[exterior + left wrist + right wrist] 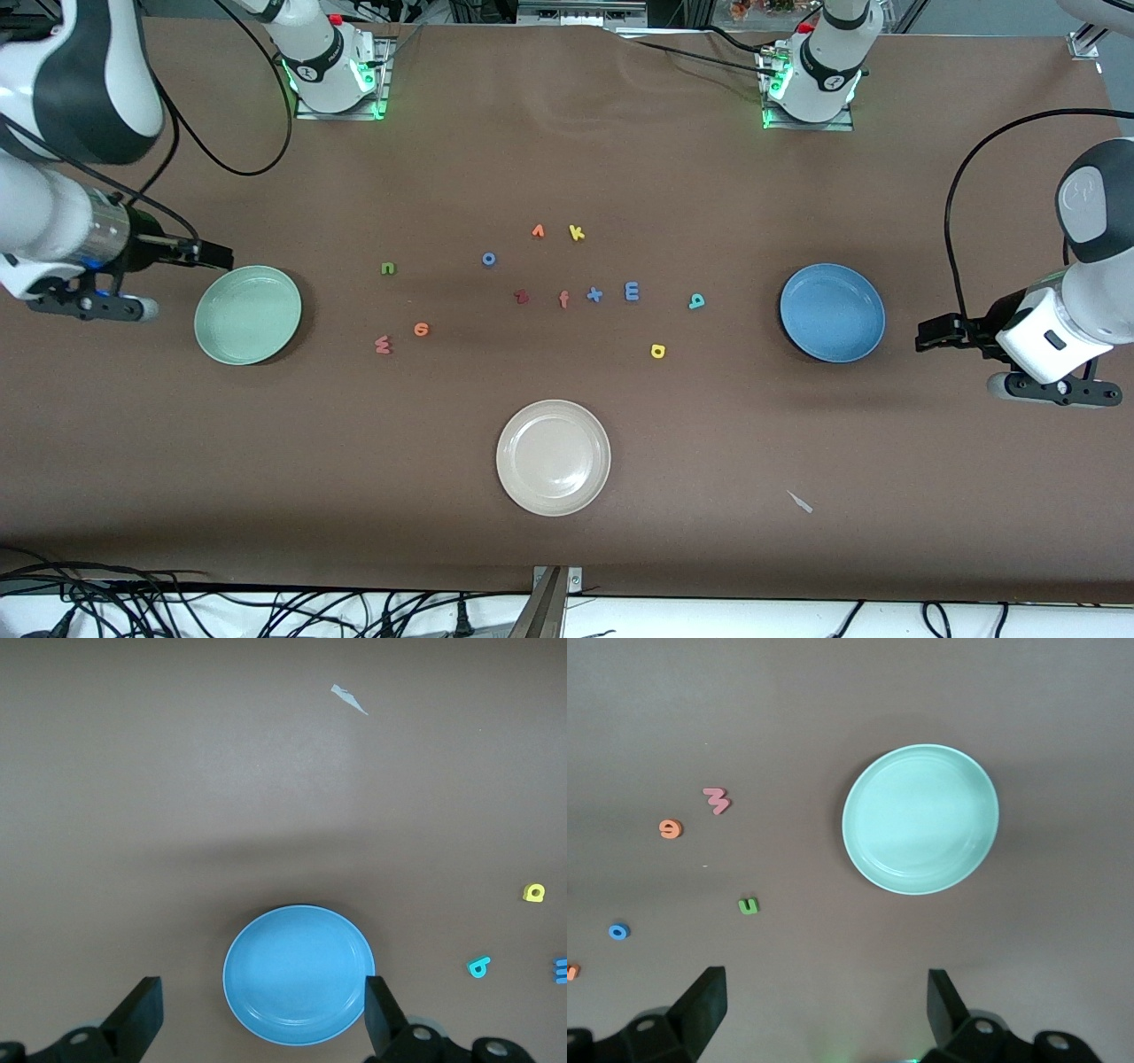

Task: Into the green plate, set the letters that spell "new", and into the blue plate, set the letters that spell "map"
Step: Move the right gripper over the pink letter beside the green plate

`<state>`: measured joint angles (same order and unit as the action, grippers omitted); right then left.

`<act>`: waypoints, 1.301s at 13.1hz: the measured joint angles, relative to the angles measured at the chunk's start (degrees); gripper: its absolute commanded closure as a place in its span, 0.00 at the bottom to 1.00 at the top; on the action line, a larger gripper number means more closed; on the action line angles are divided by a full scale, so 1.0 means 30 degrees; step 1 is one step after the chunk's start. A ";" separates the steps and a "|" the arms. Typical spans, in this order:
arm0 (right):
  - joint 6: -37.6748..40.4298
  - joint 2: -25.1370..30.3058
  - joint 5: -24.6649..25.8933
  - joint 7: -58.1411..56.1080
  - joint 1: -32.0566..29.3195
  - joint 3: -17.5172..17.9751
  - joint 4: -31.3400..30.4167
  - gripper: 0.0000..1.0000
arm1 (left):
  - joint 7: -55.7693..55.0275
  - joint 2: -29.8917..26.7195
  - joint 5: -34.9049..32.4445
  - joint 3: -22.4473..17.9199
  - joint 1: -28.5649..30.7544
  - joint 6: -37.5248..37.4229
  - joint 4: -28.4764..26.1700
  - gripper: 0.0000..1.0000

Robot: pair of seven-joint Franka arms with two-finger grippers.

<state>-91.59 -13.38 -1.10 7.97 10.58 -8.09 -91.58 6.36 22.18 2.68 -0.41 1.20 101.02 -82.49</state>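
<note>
The green plate [248, 315] [920, 819] lies bare toward the right arm's end. Between it and the table's middle are the green n [387, 268] [749, 905], orange e [421, 330] [671, 828] and pinkish w [383, 345] [717, 800]. The blue plate [833, 312] [299, 974] lies bare toward the left arm's end, with the blue m [632, 291], teal letter [697, 301] [478, 966] and yellow rounded letter [657, 351] [533, 893] beside it. My right gripper [217, 255] [828, 1010] hangs open by the green plate's edge. My left gripper [930, 335] [263, 1014] hangs open by the blue plate.
A cream plate [554, 456] sits nearest the front camera. Mid-table lie a blue o [488, 259], orange v-like piece [538, 231], yellow k [577, 233], dark red z [521, 297], orange f [563, 299] and blue x [594, 294]. A pale scrap [801, 501] lies near the front edge.
</note>
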 measured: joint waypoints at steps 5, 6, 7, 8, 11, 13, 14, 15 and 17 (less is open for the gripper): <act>-0.3505 -0.2097 -0.0158 -0.0037 0.0884 0.0482 -0.0493 0.00 | 0.0000 0.0002 0.0000 0.0005 -0.0001 0.0000 -0.0004 0.00; -0.4418 -0.2448 -0.0159 -0.0020 0.1220 0.0510 -0.0875 0.00 | 0.0000 0.0002 0.0000 0.0006 -0.0001 -0.0001 -0.0003 0.00; -0.5307 -0.2707 -0.0160 -0.0010 0.1455 0.0524 -0.1343 0.00 | 0.0000 0.0002 0.0000 0.0006 -0.0002 -0.0010 -0.0005 0.00; -0.6212 -0.2868 -0.0164 -0.0009 0.1569 0.0533 -0.1869 0.00 | 0.0000 0.0002 0.0000 0.0009 -0.0005 -0.0018 -0.0005 0.00; -0.9597 -0.2971 -0.0212 -0.0004 0.1866 0.0570 -0.4003 0.00 | 0.0000 0.0002 0.0000 0.0034 -0.0089 -0.0048 -0.0004 0.00; -1.2244 -0.3153 -0.0239 0.0056 0.2144 0.0667 -0.5685 0.00 | 0.0000 0.0003 0.0000 0.0098 -0.0126 -0.0231 -0.0006 0.00; -1.3253 -0.3375 -0.0241 0.0084 0.2194 0.0782 -0.6244 0.00 | -0.0001 0.0005 0.0000 0.0179 -0.0154 -0.0320 -0.0011 0.00; -1.3941 -0.3637 -0.0242 0.0104 0.2226 0.0887 -0.6534 0.00 | -0.0050 0.0011 0.0000 0.0241 -0.0234 -0.0398 -0.0042 0.00; -1.4845 -0.4164 -0.0245 0.0121 0.2250 0.1157 -0.6654 0.00 | -0.0446 0.0033 0.0000 0.0278 -0.0625 -0.0526 -0.0290 0.00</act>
<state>-136.12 -25.87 -1.83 8.33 17.33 -4.61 -111.54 5.02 22.28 2.68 0.43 -0.67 99.45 -83.36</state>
